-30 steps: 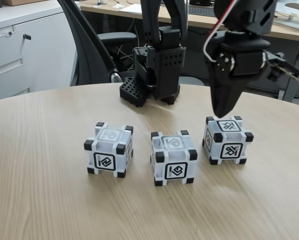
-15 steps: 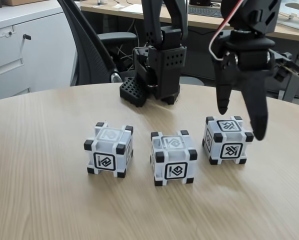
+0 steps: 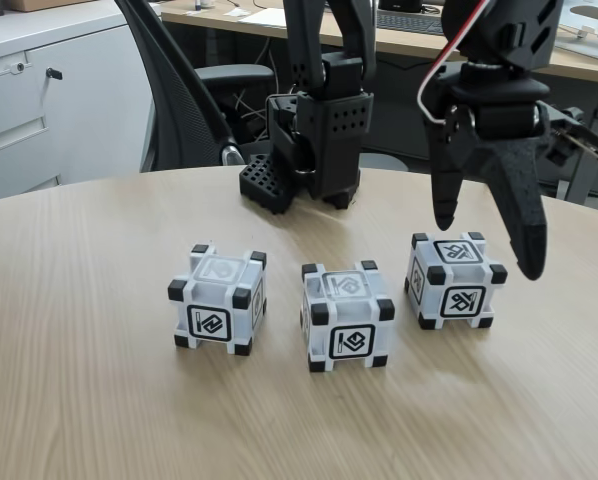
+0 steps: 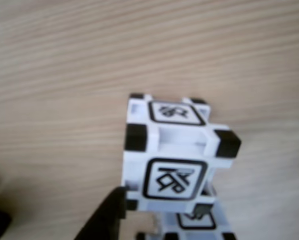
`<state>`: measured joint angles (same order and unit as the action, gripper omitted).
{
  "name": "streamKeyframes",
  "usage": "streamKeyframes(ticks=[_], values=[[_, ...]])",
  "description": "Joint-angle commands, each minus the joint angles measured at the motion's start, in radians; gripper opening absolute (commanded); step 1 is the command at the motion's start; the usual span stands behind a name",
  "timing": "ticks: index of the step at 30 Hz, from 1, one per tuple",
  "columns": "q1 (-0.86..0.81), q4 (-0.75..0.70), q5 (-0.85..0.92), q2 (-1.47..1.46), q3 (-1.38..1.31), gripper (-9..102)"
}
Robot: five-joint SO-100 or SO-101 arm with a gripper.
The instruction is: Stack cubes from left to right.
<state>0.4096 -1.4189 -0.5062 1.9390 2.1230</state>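
Three cubes sit in a row across the middle of the fixed view on the round wooden table (image 3: 99, 400): the left cube (image 3: 218, 298), the middle cube (image 3: 346, 314), and the right cube (image 3: 455, 279), each apart from its neighbour. The gripper (image 3: 489, 240) hangs at the right of the frame above the right cube, its two black fingers spread wide, one tip above the cube's back left corner, the other off its right side, holding nothing. I'd say the reach for a first pick is under way; next it must drop so the fingers straddle the cube, then close. The wrist view gives a close look down on that cube (image 4: 172, 155), with a dark fingertip (image 4: 107, 217) at lower left just beside it.
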Motion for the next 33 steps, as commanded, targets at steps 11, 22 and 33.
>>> streamKeyframes(ticks=[11, 22, 33], values=[[0.080, -0.002, -0.008, -0.087, -0.046, 56], [0.071, 0.011, -0.023, -0.184, -0.046, 54], [0.067, 0.012, -0.037, -0.192, -0.046, 55]])
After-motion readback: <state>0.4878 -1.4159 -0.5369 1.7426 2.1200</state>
